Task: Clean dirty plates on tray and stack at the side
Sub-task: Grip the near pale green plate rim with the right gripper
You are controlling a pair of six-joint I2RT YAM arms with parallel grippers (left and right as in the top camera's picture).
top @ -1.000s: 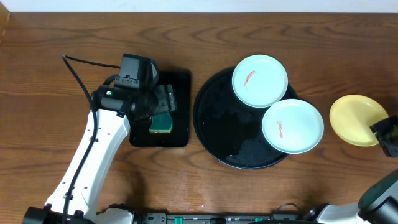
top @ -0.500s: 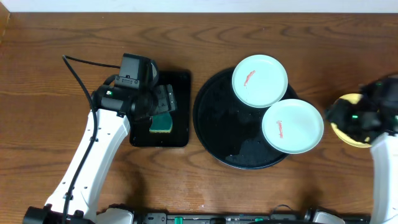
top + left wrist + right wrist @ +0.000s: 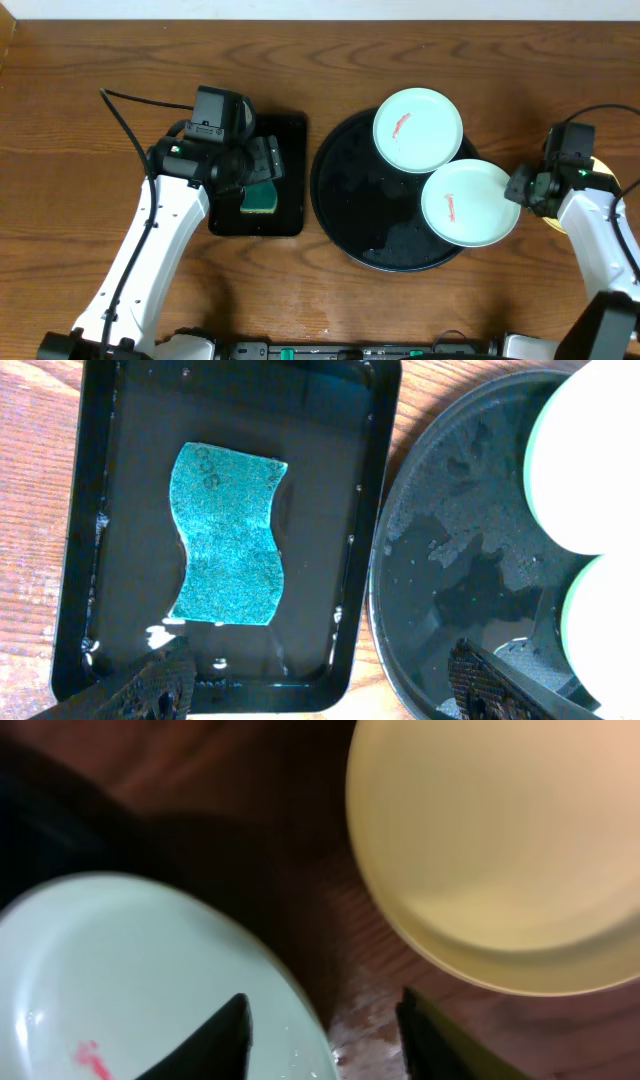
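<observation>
Two mint-white plates with red smears lie on the round black tray (image 3: 345, 195), one at the back (image 3: 418, 130) and one at the front right (image 3: 470, 205). The yellow plate (image 3: 500, 850) lies on the table to the right of the tray, mostly hidden under my right arm in the overhead view. My right gripper (image 3: 522, 188) is open. In the right wrist view its fingers (image 3: 325, 1035) straddle the right rim of the front mint plate (image 3: 130, 980). My left gripper (image 3: 262, 170) is open and empty above the rectangular tray; its fingers also show in the left wrist view (image 3: 320, 685).
A green sponge (image 3: 228, 535) lies in the wet rectangular black tray (image 3: 375, 510), left of the round tray (image 3: 450, 560). In the overhead view the sponge (image 3: 262, 198) shows below my left gripper. Wood table (image 3: 80, 120) surrounds both trays.
My right arm has swung in from the right edge, over the yellow plate, to the right rim of the front mint plate. The left arm has not moved.
</observation>
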